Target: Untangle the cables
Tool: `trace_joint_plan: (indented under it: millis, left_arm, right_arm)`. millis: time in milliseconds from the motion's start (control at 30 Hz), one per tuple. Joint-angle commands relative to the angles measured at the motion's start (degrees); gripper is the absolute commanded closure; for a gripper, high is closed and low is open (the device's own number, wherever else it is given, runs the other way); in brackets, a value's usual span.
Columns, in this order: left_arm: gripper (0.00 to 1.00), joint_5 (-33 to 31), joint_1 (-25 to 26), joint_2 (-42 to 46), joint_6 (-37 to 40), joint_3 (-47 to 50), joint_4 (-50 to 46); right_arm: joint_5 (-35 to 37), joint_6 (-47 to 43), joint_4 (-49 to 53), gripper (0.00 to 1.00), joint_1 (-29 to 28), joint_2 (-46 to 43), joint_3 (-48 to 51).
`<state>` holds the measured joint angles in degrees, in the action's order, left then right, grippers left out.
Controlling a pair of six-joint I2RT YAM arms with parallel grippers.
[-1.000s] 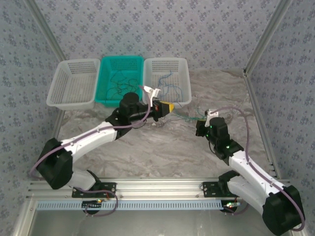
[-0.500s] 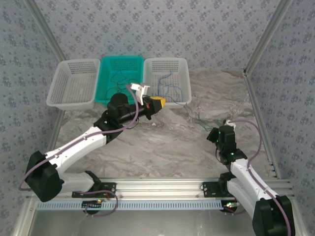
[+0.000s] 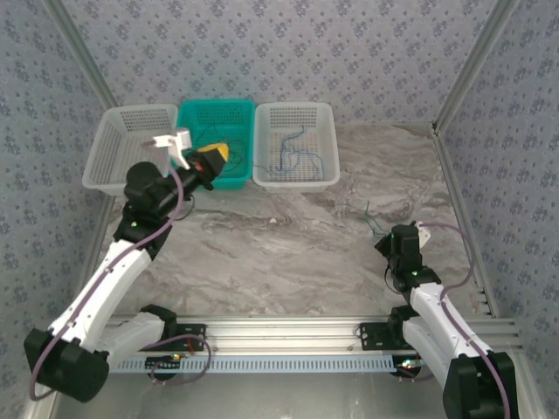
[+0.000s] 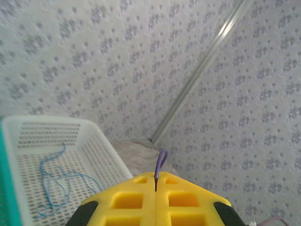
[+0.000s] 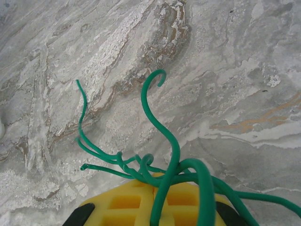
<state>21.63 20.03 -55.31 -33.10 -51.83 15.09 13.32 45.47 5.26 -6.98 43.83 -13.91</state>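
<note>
Two arms that stood close together mid-frame a second ago have been drawn well apart. The left pincer (image 3: 217,157) has been swung to the upper left of the top view, over the lower left corner of the teal basket (image 3: 218,106). Its jaws are pressed together on a thin purple cable (image 4: 161,162), whose end pokes up from between them in the left wrist view.

The right pincer (image 3: 389,236) has been pulled back to the lower right, low over the tabletop (image 3: 288,253). It is clamped on a bunch of green cables (image 5: 174,155) that loop and curl out ahead of it. Blue cables (image 3: 293,157) lie loose in the right white basket (image 3: 297,106).

No strand is seen stretched between the two pincers — so the purple cable is judged to have been freed from the green bunch. The green cables look knotted among themselves — more separating is probably needed.
</note>
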Motion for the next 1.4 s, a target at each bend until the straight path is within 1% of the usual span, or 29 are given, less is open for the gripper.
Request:
trace_joint_plan:
  millis: [0, 133, 300, 467, 600, 700, 900, 1000, 1067, 1167, 1267, 1367]
  left_arm:
    - [1.00, 0.91, -1.69, 2.17, 0.49, -2.39, -5.36]
    - [1.00, 2.01, -2.00, 2.22, 1.40, -4.81, -6.62]
    - [1.00, 1.00, -2.19, 1.72, 4.45, -10.23, -9.64]
    - [1.00, -1.31, -3.08, -1.11, 8.55, -18.73, -14.19]
    - [1.00, -4.53, -4.47, -4.93, 10.68, -26.56, -17.72]
    - [1.00, -4.40, -6.51, -8.67, 11.06, -32.45, -18.31]
    - [1.00, -4.76, -10.61, -16.83, 15.38, -44.00, -18.67]
    - [1.00, -3.88, -12.89, -21.82, 15.06, -49.11, -16.48]
    - [1.00, -2.76, -14.31, -26.32, 14.82, -54.52, -16.86]
    - [1.00, -2.05, -16.30, -32.47, 13.02, -63.85, -19.46]
    - [1.00, -1.77, -17.56, -38.21, 12.95, -71.74, -21.87]
    - [1.00, -1.41, -19.30, -44.96, 12.28, -80.38, -26.88]
  right_arm:
    - [1.23, 1.02, 1.16, 1.00, 0.47, -0.74, -2.16]
    - [0.53, 0.70, 1.20, 1.00, 0.48, -0.72, -2.52]
    - [-0.05, 0.50, 1.61, 1.00, 0.48, -1.18, -2.81]
    - [-0.71, 0.50, 1.59, 1.00, 0.48, -1.91, -2.57]
    - [-1.02, 0.24, 1.72, 1.00, 0.48, -2.43, -2.69]
    - [-1.10, 0.09, 2.12, 1.00, 0.48, -2.85, -2.94]
    - [-1.19, -0.70, 3.25, 1.00, 0.48, -3.87, -2.88]
    - [-1.12, -0.88, 3.82, 1.00, 0.48, -4.53, -2.82]
    - [-1.15, -1.42, 4.27, 1.00, 0.48, -5.14, -2.96]
    - [-0.70, -1.96, 5.36, 1.00, 0.48, -6.02, -3.02]
    - [-0.45, -2.10, 5.68, 1.00, 0.55, -6.83, -2.81]
    - [-0.82, -1.80, 5.14, 1.00, 0.57, -7.10, -2.37]
